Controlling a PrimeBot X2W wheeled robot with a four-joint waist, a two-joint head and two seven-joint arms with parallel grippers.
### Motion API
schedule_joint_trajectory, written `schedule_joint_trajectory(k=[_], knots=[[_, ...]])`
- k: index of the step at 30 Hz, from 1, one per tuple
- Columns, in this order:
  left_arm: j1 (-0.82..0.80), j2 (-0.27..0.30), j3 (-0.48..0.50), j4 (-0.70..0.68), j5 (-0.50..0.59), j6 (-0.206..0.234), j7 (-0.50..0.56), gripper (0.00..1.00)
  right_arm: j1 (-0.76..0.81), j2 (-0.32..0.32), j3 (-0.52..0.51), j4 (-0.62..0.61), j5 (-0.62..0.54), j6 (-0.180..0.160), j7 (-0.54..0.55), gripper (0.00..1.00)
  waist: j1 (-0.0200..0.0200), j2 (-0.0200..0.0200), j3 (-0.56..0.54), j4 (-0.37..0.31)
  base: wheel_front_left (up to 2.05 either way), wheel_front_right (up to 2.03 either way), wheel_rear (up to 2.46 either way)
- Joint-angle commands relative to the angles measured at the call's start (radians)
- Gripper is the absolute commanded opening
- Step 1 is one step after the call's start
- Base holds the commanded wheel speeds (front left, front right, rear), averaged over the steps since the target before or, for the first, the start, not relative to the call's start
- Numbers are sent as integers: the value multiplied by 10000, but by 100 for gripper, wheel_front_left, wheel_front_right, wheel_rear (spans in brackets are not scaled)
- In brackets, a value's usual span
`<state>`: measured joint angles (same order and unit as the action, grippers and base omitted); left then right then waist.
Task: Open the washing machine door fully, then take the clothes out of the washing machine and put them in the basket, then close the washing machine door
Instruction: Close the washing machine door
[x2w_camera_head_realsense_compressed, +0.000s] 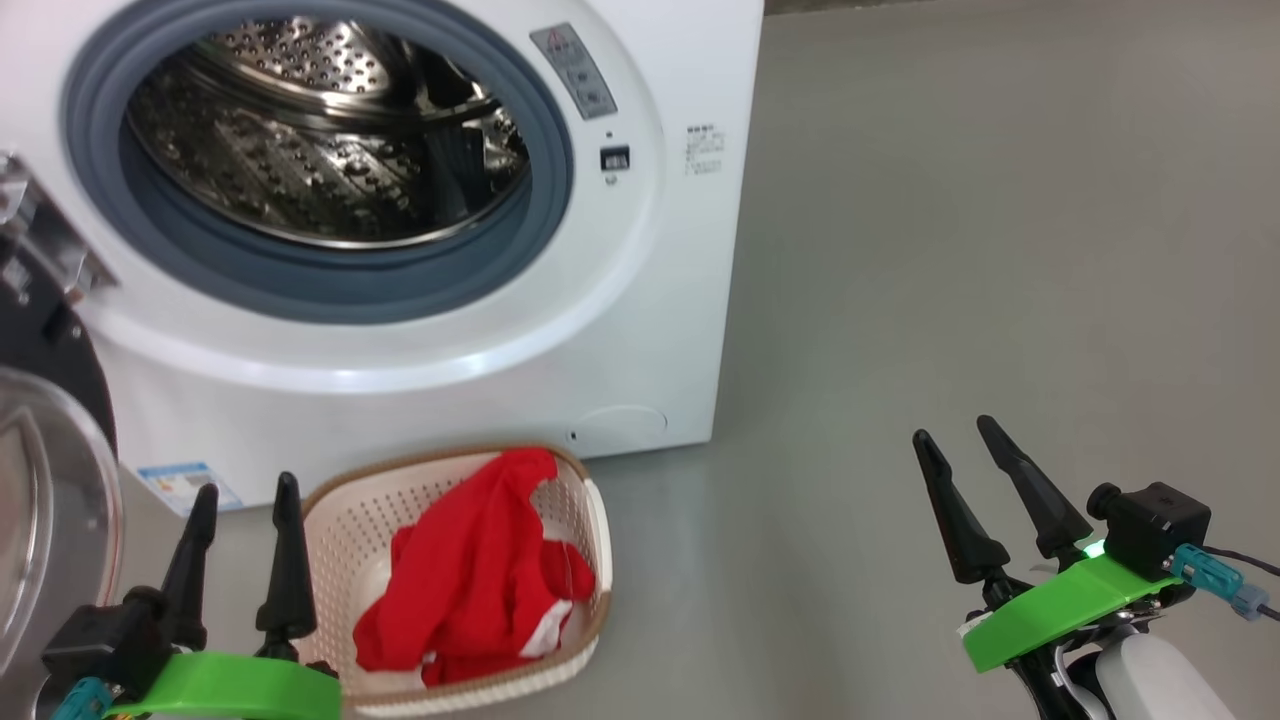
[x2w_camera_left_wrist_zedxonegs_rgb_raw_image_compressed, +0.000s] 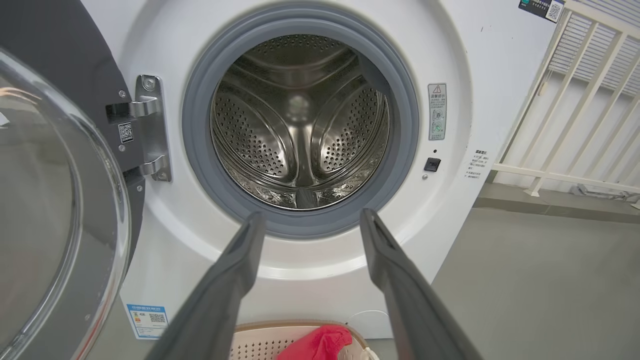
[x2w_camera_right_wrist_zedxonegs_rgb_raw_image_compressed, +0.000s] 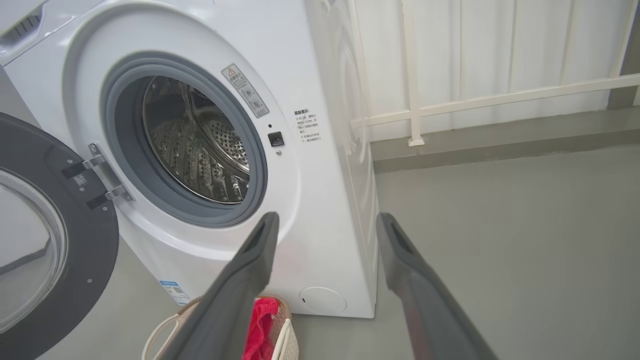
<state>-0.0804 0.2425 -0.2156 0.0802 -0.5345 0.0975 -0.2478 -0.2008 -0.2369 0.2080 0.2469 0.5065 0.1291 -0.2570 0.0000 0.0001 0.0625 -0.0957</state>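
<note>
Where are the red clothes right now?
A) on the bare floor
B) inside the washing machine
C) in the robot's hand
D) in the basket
D: the red clothes lie in the basket in front of the washing machine, and its drum looks empty.

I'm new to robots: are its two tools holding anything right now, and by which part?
Nothing. The left tool and right tool are both open and empty; the clothes lie in the basket.
</note>
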Motion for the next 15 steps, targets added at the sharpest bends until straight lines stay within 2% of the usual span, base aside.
schedule_joint_trajectory(k=[1, 7, 15], knots=[[-134, 245, 371, -259, -58, 59, -66, 100, -59, -65, 131, -256, 105, 16, -48, 100, 0, -1, 22, -8, -160, 160, 0], [-159, 275, 356, -271, -69, 69, -70, 100, -78, -52, 94, -267, 87, 16, -48, 100, 0, -1, 76, -23, -112, 112, 0], [-165, 279, 310, -239, -78, 75, -75, 100, -54, -53, 81, -266, 87, 16, -48, 100, 0, -1, 66, -8, -29, 29, 0]])
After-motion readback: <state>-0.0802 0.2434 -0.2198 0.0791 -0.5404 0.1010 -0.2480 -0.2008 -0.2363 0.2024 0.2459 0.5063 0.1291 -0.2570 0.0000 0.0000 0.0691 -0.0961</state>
